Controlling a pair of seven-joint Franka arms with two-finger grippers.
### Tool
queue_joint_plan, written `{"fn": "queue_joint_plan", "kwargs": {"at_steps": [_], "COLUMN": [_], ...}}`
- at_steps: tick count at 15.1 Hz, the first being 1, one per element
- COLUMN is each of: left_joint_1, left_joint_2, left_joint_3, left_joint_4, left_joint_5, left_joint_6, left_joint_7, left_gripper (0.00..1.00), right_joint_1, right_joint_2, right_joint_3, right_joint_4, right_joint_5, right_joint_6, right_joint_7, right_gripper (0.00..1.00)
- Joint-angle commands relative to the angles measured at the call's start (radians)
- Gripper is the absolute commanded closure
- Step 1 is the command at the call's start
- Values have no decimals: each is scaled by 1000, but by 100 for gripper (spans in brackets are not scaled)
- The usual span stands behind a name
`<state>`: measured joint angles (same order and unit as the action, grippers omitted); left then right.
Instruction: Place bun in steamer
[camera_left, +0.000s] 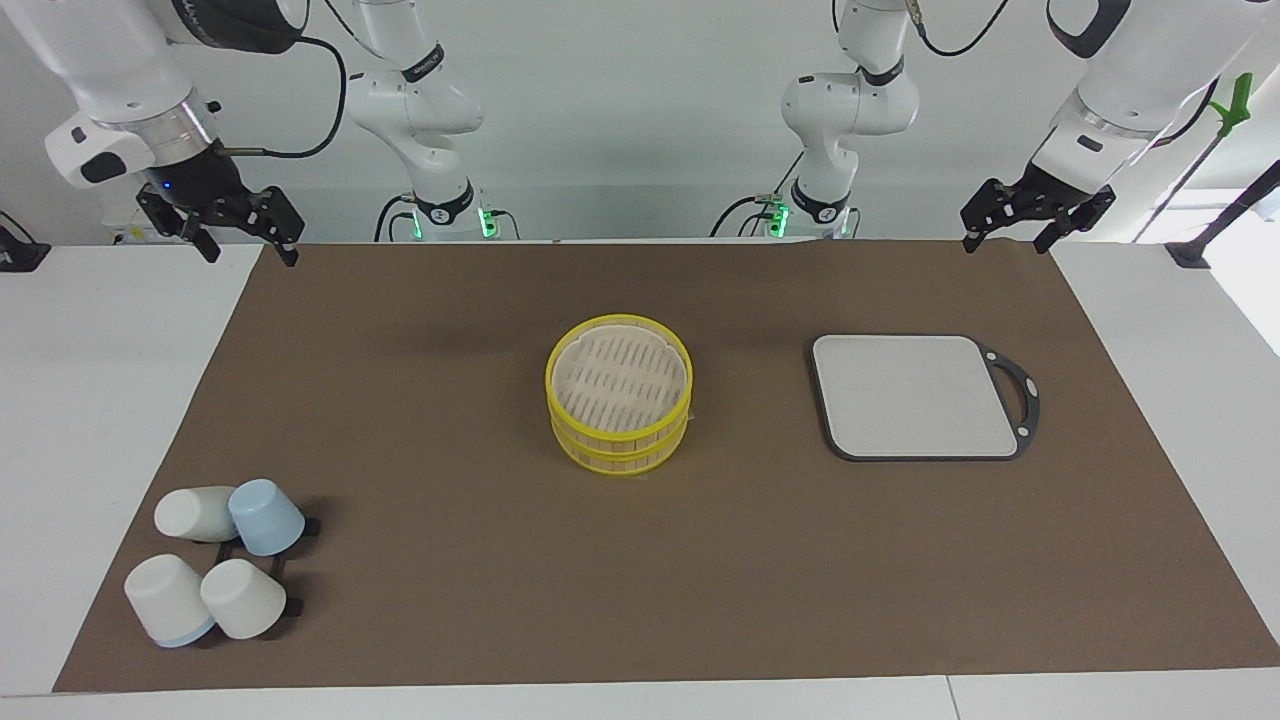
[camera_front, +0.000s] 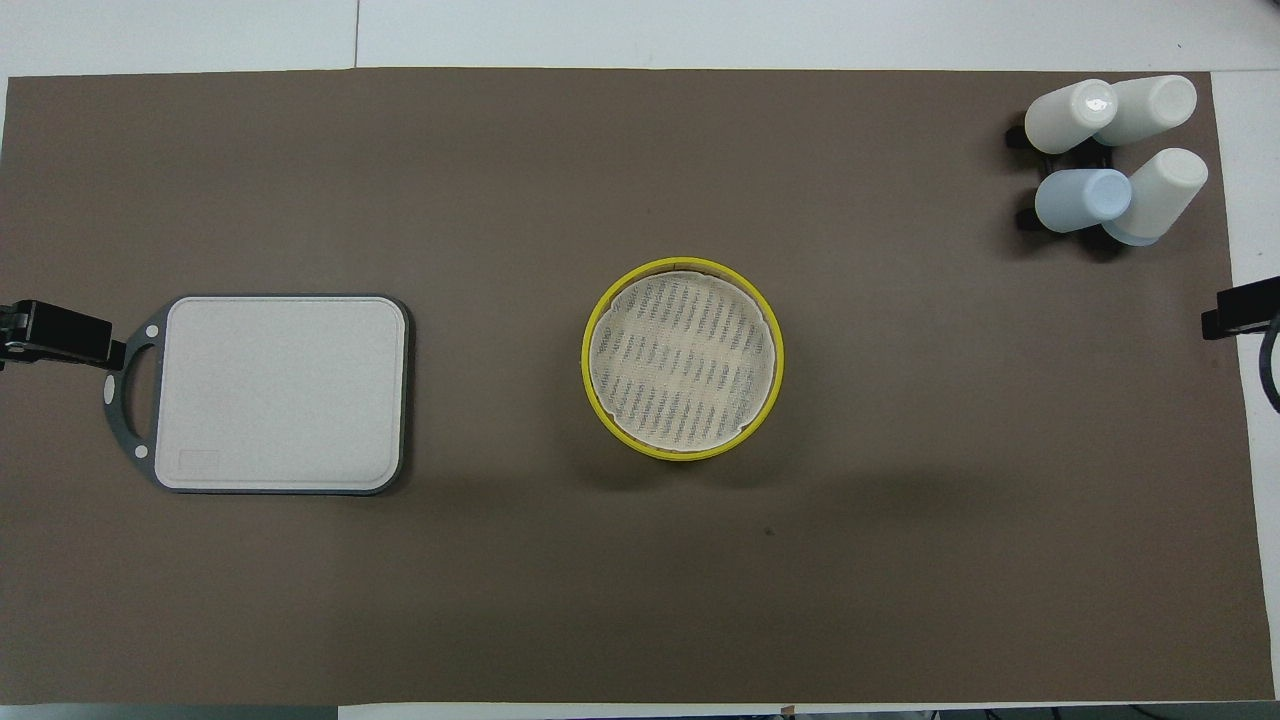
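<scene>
**Steamer sits covered at mid-table, both arms waiting**

The steamer (camera_left: 619, 394) stands at the middle of the brown mat (camera_left: 480, 420), its woven lid on. No bun shows in either view. A grey board (camera_left: 915, 396) lies beside the steamer toward the left arm's end. Four cups (camera_left: 215, 560), three white and one blue, cluster farther from the robots than the steamer, toward the right arm's end. The left gripper (camera_left: 1010, 232) hangs over the mat's edge, fingers spread apart. The right gripper (camera_left: 250, 245) does likewise at its own end, fingers also apart.
</scene>
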<state>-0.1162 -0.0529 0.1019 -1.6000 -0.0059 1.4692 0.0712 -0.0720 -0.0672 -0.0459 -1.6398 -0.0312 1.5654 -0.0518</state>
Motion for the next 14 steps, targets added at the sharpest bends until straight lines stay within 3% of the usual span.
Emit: {"fn": "queue_joint_plan", "kwargs": {"at_steps": [1, 9, 14], "left_joint_1": [-8, -8, -8], "left_joint_2": [15, 15, 15], "left_joint_3": [2, 2, 2], "left_joint_4": [28, 28, 26], "left_joint_5": [21, 23, 21], "left_joint_6": [-1, 0, 13], "left_joint_7": [12, 12, 12], "left_gripper": [0, 0, 0], "right_joint_1": [-11, 96, 98], "right_joint_2": [0, 18, 21], "right_joint_3": [15, -55, -58], "right_joint_4": [-14, 1, 1], "right_joint_5": [-21, -18, -16], "right_joint_6": [19, 10, 12], "right_joint_7": [-39, -39, -37], "right_gripper": [0, 0, 0]}}
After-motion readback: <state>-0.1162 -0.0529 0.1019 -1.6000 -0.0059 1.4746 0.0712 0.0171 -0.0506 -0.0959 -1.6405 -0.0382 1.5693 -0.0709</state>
